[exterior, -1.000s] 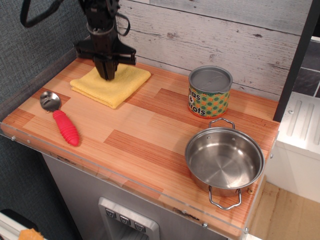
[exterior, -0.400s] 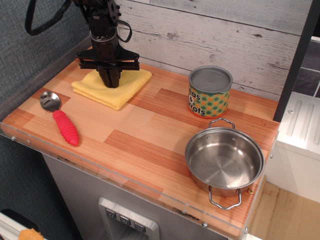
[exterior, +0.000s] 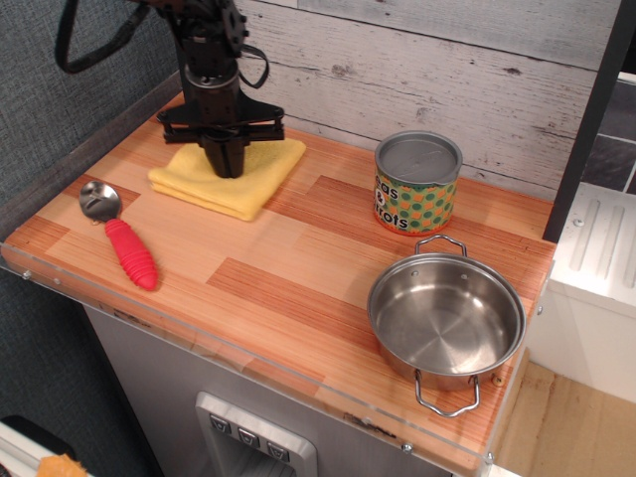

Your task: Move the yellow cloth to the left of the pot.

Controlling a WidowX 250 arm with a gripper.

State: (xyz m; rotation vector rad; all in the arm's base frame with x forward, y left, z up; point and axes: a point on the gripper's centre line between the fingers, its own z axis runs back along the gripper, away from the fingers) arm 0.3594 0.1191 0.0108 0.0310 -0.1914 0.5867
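Observation:
The yellow cloth (exterior: 256, 186) lies folded at the back left of the wooden tabletop (exterior: 298, 263). My gripper (exterior: 228, 169) points straight down onto the middle of the cloth. Its dark fingers are drawn together into a narrow wedge that presses down on the fabric. The shiny steel pot (exterior: 446, 316), with two wire loop handles, sits empty at the front right, far from the cloth and the gripper.
A tin can (exterior: 417, 184) with a green-orange dotted label stands behind the pot at the back right. A spoon with a red handle (exterior: 121, 238) lies near the left front edge, just in front of the cloth. A plank wall runs along the back.
The gripper has moved slightly right and toward the front, and the cloth has slid the same way with it.

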